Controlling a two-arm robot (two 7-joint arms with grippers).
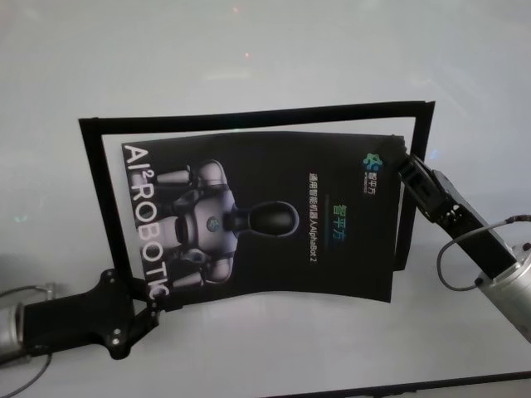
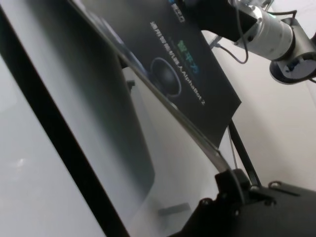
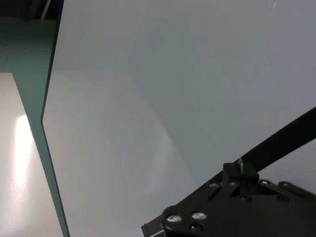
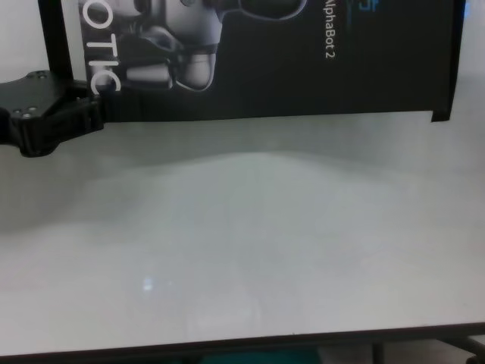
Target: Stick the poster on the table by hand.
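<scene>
The poster point(image 1: 265, 215), a black glossy sheet with a silver robot picture and white letters, hangs sagging just above the table point(image 1: 249, 50). My left hand point(image 1: 153, 308) is shut on its near-left corner, beside the letters "OTIC" point(image 4: 97, 72). At the far-right corner my right hand point(image 1: 401, 162) is shut on the sheet's edge. In the left wrist view the poster point(image 2: 192, 74) runs away edge-on from the left gripper point(image 2: 232, 177), raised off the tabletop. The right wrist view shows the right gripper point(image 3: 240, 170) over bare table point(image 3: 148, 98).
Thin black frame bars point(image 1: 249, 114) lie around the poster's left, far and right sides. The table's dark front edge point(image 4: 227, 345) runs along the near side, with wide bare tabletop point(image 4: 242, 243) before it. A cable loop point(image 1: 448, 265) hangs off the right forearm.
</scene>
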